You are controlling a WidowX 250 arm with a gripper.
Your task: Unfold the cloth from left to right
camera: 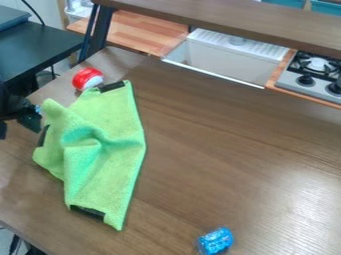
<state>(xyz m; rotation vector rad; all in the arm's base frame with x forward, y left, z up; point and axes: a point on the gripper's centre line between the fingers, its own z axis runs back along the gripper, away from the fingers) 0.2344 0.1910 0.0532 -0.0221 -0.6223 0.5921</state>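
Cloth (110, 167) w/ folds, just R of claw (32, 118) in view.

bright light, pale glare at lower right

No lettering, label, number or sign can be read. The small blue cylindrical can (216, 240), near the front edge of the brown wood-grain table (226, 149), bears pale markings too small to read; so does the red-and-white rounded object (87, 78) towards the table's far left corner.
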